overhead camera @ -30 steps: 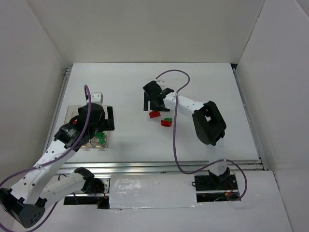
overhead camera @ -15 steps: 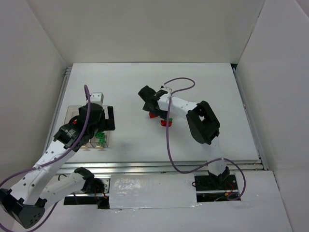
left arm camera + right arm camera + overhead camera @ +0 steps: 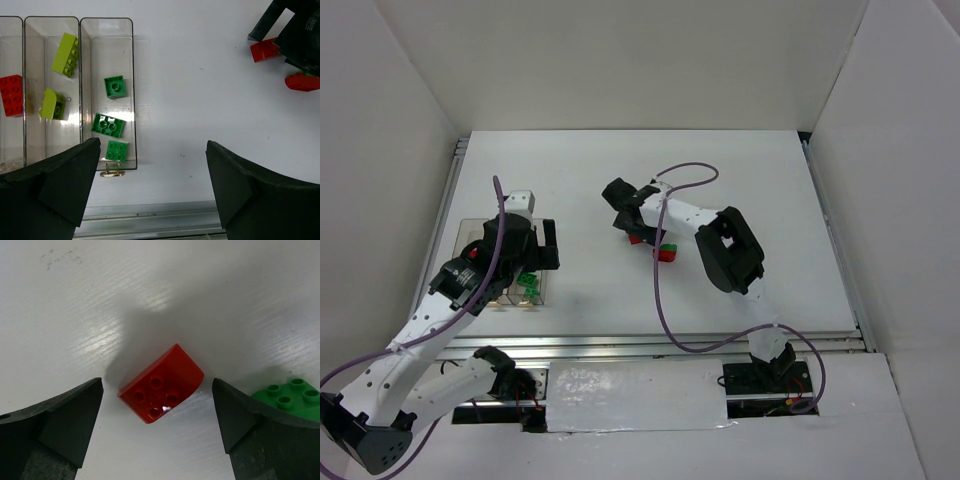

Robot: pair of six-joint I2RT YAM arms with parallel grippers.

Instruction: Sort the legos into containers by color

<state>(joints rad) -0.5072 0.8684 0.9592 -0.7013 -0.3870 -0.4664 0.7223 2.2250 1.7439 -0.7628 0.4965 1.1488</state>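
My right gripper is open, low over the table, its fingers either side of a red curved-top brick without touching it. A green-topped brick lies just right of it. In the top view the right gripper covers most of the red brick; the red-and-green stack lies beside it. My left gripper is open and empty, held right of the three clear trays. The trays hold a red brick, yellow-green bricks and green bricks.
The trays sit at the table's left, partly under my left arm. White walls close in the table on three sides. A metal rail runs along the near edge. A purple cable hangs from the right arm.
My right gripper has turned and moved down onto the spot of the red brick, now straddling it. The left arm has hardly moved.
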